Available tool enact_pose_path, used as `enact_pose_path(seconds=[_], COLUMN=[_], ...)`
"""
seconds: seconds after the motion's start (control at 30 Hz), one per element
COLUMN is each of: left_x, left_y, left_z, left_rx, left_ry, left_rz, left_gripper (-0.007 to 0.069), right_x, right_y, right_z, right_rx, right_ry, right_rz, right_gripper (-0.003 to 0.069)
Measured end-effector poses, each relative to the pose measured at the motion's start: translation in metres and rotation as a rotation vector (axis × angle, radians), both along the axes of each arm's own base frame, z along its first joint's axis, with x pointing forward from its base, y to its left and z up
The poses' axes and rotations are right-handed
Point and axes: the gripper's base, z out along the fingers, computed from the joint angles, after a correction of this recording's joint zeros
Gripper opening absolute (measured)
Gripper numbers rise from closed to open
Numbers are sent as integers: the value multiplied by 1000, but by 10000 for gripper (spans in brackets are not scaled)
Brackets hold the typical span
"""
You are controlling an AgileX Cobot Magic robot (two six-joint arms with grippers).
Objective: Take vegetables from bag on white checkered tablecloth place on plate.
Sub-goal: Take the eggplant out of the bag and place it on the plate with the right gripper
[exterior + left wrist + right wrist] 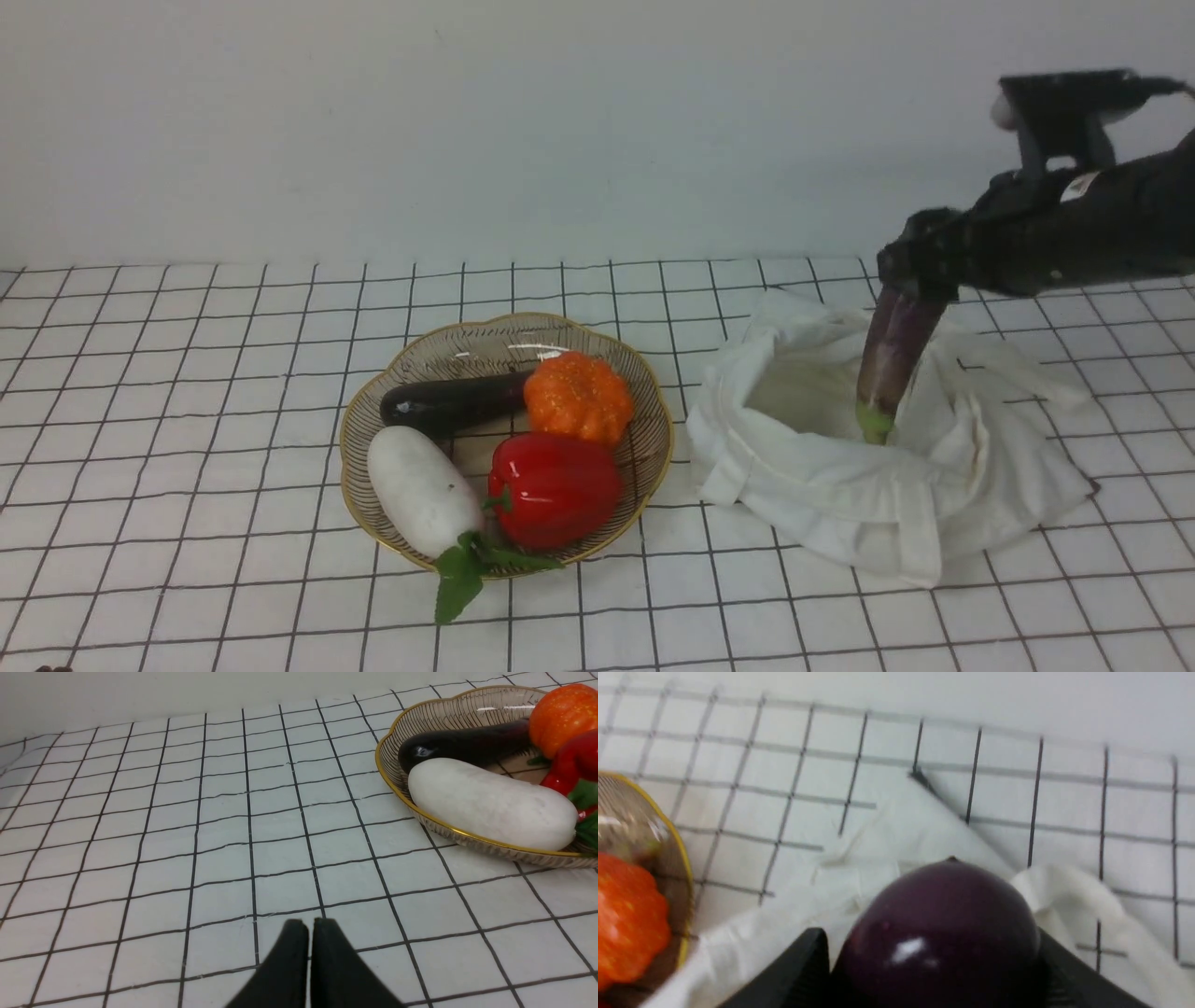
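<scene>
Four vegetables, black eggplant (pixel 448 401), white radish (pixel 420 490), pumpkin (pixel 577 397) and red pepper (pixel 553 487), lie on the plate (pixel 448 350). Right hand (pixel 917 280) is clamped on the long purple eggplant (pixel 894 355), stem hanging below it at the bag (pixel 822 485) mouth. Transfer and release remain. Left hand (pixel 309 926) closed, empty.

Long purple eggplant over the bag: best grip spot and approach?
Blunt upper end, from above, jaws across its width, as the right gripper has it. The eggplant hangs near upright, green stem end down inside the bag, so only the top clears the cloth.
</scene>
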Motion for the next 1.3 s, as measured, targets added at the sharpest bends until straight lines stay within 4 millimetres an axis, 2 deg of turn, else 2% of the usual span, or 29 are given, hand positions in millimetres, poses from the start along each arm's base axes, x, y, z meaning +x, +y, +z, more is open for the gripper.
enact_pose_path(seconds=[0.13, 0.17, 0.27, 0.3, 0.43, 0.53, 0.57, 0.6, 0.63, 0.67, 0.7, 0.8, 0.97, 1.3], left_x=[0, 0, 0, 0, 0, 0, 0, 0, 0, 0, 0, 0, 0, 0], left_y=[0, 0, 0, 0, 0, 0, 0, 0, 0, 0, 0, 0, 0, 0], left_z=[0, 0, 0, 0, 0, 0, 0, 0, 0, 0, 0, 0, 0, 0], left_rx=[0, 0, 0, 0, 0, 0, 0, 0, 0, 0, 0, 0, 0, 0], left_ry=[0, 0, 0, 0, 0, 0, 0, 0, 0, 0, 0, 0, 0, 0], left_rz=[0, 0, 0, 0, 0, 0, 0, 0, 0, 0, 0, 0, 0, 0], left_gripper=[-8, -8, -8, -8, -8, -8, -8, -8, -8, -8, -8, -8, -8, -8], right_x=[-24, -25, -40, -42, -44, -37, -31, -30, -26, -17, -12, 2, 21, 38], right_y=[5, 5, 34, 41, 95, 140, 158, 161, 172, 188, 194, 208, 227, 240], right_z=[50, 52, 70, 70, 65, 50, 39, 38, 29, 10, 3, -21, -48, -74], right_rx=[157, 164, 251, 250, 274, 264, 244, 243, 231, 212, 210, 207, 275, 278], right_ry=[-145, -150, -202, -204, -180, -150, -135, -132, -117, -83, -72, -25, 44, 71], right_rz=[-32, -34, 46, 74, 236, 343, 385, 388, 410, 429, 435, 430, 394, 384], right_gripper=[450, 450, 450, 450, 450, 450, 450, 450, 450, 450, 450, 450, 450, 447])
